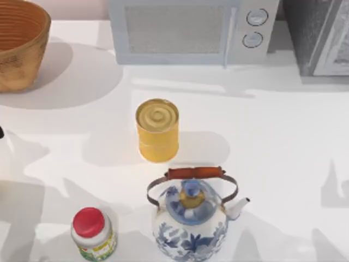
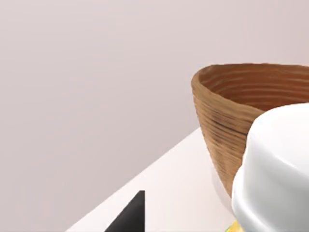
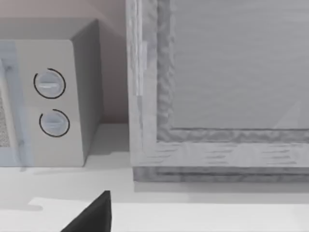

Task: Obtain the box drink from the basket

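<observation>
Basket (image 1: 19,43) sits at the far left corner of the table (image 1: 272,136) in the top view, cut off by the frame edge. Its ribbed inside is visible in part and looks bare there; no box drink can be made out, so the drink's place and long axis cannot be told (it may lie low in the hidden part).

Other things on the table: yellow can (image 1: 157,130) near the middle, blue-and-white kettle (image 1: 191,218) in front of it, red-capped bottle (image 1: 93,233) to the kettle's left, microwave (image 1: 191,30) along the back, a grey cabinet (image 1: 322,35) at back right.

Left wrist view: basket (image 2: 241,111) stands close ahead, rim tilted toward the camera, with a white rounded thing (image 2: 277,169) between camera and basket that I cannot identify. A dark wedge at the frame's lower edge is probably part of the left gripper; whether it is wide, narrow or holding anything I cannot tell.

Right wrist view: faces the microwave (image 3: 48,101) dials and the cabinet (image 3: 217,96), away from the basket. Right gripper state likewise cannot be told.

Judgement: the left arm is the nearer one and should reach over the rim from above.
</observation>
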